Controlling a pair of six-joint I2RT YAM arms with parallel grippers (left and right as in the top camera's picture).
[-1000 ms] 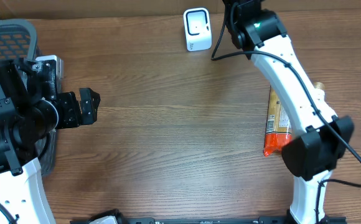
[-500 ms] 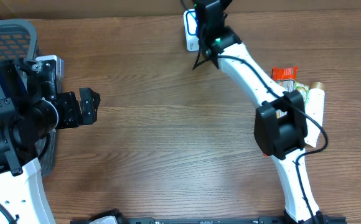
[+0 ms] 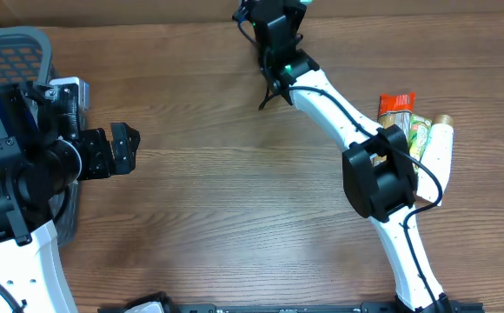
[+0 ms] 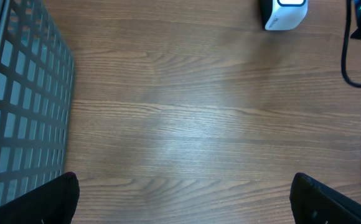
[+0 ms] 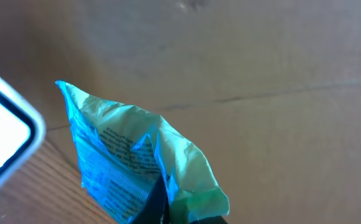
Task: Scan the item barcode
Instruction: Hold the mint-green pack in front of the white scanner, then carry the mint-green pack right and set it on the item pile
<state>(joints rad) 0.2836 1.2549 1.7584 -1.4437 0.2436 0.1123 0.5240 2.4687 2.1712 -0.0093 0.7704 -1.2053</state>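
The packet (image 5: 137, 162), a crumpled blue-green pouch, is held off the tabletop (image 3: 235, 200) at its far edge, close beside the scanner (image 5: 3, 140). In the right wrist view the scanner's white face lies to the packet's left, apart from it, with only a corner of the unit in view. The packet's long axis runs from its pinched lower edge up to a pointed corner that leans toward the scanner's side. A printed panel with fine text faces the wrist camera (whether the barcode sits on this panel cannot be read).

The right tool (image 5: 160, 205) is closed fully on the packet's lower edge, so the pouch stands above the fingers. In the overhead view the right arm reaches across to the far edge and covers the scanner.

The left tool (image 3: 113, 150) is spread to its widest and holds nothing. It hovers near the basket (image 3: 13, 48), well apart from the scanner. The right arm is therefore the nearer one.

Judgement: the coming move calls for turning the barcode side toward the scanner's face, at left of the packet. The creased film may hinder the read.

Other items, including an orange pack (image 3: 397, 103), lie at the right side.
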